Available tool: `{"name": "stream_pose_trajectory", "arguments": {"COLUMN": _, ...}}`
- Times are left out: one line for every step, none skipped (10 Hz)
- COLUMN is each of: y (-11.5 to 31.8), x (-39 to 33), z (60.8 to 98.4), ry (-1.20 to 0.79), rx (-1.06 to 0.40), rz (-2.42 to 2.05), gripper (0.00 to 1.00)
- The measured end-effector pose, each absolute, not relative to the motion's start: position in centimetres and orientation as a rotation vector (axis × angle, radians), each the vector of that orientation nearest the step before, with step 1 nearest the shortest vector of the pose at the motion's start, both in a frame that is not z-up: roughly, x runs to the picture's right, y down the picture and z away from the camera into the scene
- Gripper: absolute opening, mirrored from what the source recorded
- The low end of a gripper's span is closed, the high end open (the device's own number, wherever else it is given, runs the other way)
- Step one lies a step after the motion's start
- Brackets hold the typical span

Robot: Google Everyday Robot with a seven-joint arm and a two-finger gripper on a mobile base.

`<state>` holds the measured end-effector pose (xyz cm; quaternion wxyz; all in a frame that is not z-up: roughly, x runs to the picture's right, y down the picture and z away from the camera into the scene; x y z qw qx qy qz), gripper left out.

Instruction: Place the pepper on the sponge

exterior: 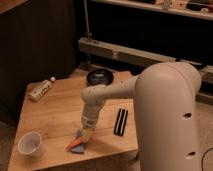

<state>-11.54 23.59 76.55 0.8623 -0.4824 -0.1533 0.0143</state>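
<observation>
The orange-red pepper [75, 144] lies slanted across the blue-grey sponge [79, 148], near the front edge of the wooden table [55, 115]. My gripper [85, 133] points down right above the pepper's upper end, at the sponge's back corner. The white arm reaches in from the right and covers much of the table's right side.
A white cup [30, 144] stands at the front left corner. A bottle [42, 89] lies on its side at the back left. A black round bowl [100, 77] sits at the back, and a black ridged block [120, 121] lies right of the gripper.
</observation>
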Motion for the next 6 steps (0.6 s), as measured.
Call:
{"name": "stream_pose_trajectory", "arguments": {"y": 23.6, "x": -11.57, "z": 76.54, "ry": -0.323, "rx": -1.012, "rz": 0.032, "gripper": 0.73}}
{"name": "stream_pose_trajectory", "arguments": {"y": 23.59, "x": -11.56, "z": 76.58, "ry": -0.324, "rx": -1.014, "rz": 0.037, "gripper": 0.73}}
{"name": "stream_pose_trajectory", "arguments": {"y": 23.6, "x": -11.53, "z": 76.59, "ry": -0.325, "rx": -1.017, "rz": 0.042, "gripper": 0.73}}
{"name": "stream_pose_trajectory", "arguments": {"y": 23.53, "x": -11.5, "z": 76.57, "ry": -0.33, "rx": -1.022, "rz": 0.055, "gripper": 0.73}}
{"name": "stream_pose_trajectory", "arguments": {"y": 23.41, "x": -11.22, "z": 76.61, "ry": -0.333, "rx": -1.024, "rz": 0.075, "gripper": 0.73}}
{"name": "stream_pose_trajectory", "arguments": {"y": 23.14, "x": -10.95, "z": 76.66, "ry": -0.336, "rx": -1.018, "rz": 0.092, "gripper": 0.73}}
